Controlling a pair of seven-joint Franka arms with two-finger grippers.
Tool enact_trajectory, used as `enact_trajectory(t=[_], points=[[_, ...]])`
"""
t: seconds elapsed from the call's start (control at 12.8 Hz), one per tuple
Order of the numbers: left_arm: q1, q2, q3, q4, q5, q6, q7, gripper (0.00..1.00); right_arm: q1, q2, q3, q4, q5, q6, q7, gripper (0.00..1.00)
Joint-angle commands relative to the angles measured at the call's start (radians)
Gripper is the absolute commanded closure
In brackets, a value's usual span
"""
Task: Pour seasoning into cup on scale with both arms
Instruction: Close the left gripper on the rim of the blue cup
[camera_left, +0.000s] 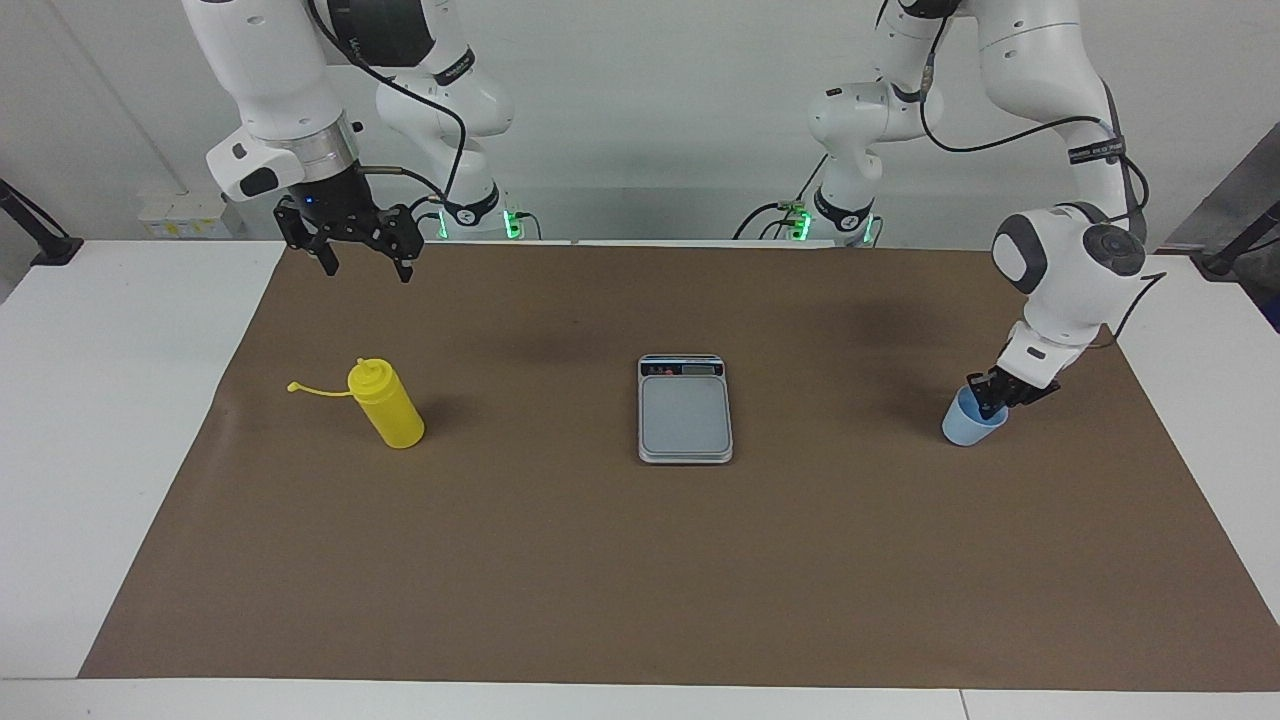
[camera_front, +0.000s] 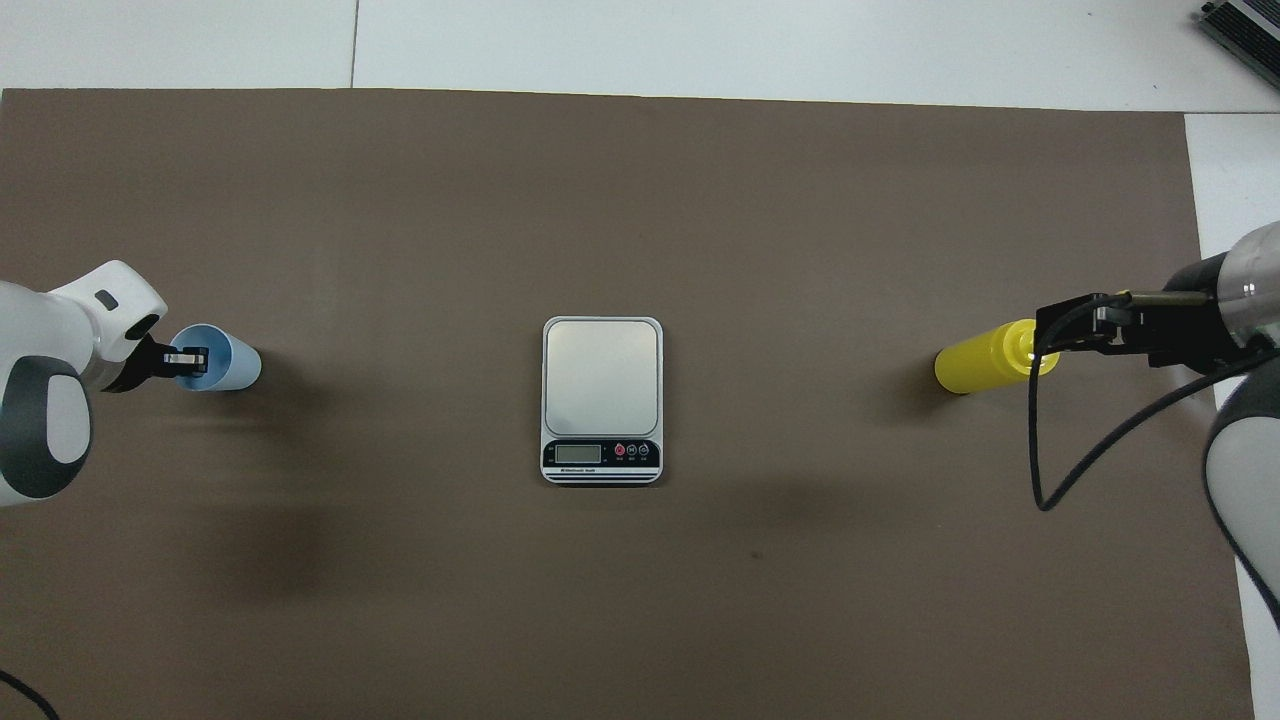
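Note:
The light-blue cup (camera_left: 963, 428) (camera_front: 238, 366) stands on the brown mat toward the left arm's end of the table. My left gripper (camera_left: 990, 402) (camera_front: 188, 357) reaches down into its mouth, the fingers pinched together on the rim. The yellow seasoning bottle (camera_left: 390, 410) (camera_front: 975, 362) stands upright toward the right arm's end, its tethered cap (camera_left: 295, 386) hanging out to the side. My right gripper (camera_left: 365, 272) (camera_front: 1045, 330) hangs open in the air, well above the mat and clear of the bottle. The silver scale (camera_left: 685, 415) (camera_front: 601, 375) lies mid-mat with nothing on its plate.
A brown mat (camera_left: 640, 570) covers most of the white table (camera_left: 90, 400). A dark device corner (camera_front: 1245, 25) shows at the table's farthest corner on the right arm's side. Black cables (camera_front: 1100, 450) loop from the right arm.

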Motion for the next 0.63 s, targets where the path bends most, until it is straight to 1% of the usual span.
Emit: enact_trajectory(t=[0.0, 0.08, 0.16, 0.31, 0.55], points=[[0.004, -0.003, 0.002, -0.010, -0.014, 0.020, 0.021, 0.91, -0.013, -0.016, 0.005, -0.008, 0.003, -0.011, -0.021, 0.00], [0.004, -0.003, 0.002, -0.008, -0.014, 0.019, 0.021, 0.95, -0.013, -0.016, 0.005, -0.008, 0.003, -0.009, -0.021, 0.00], [0.004, -0.003, 0.002, -0.007, -0.014, 0.016, 0.020, 0.96, -0.013, -0.016, 0.005, -0.008, 0.003, -0.009, -0.021, 0.00], [0.004, 0.001, 0.002, -0.001, -0.014, 0.008, 0.018, 0.96, -0.013, -0.016, 0.005, -0.008, 0.003, -0.009, -0.021, 0.00], [-0.005, 0.023, -0.012, 0.050, -0.027, -0.003, -0.020, 0.96, -0.013, -0.016, 0.005, -0.008, 0.003, -0.009, -0.021, 0.00]])
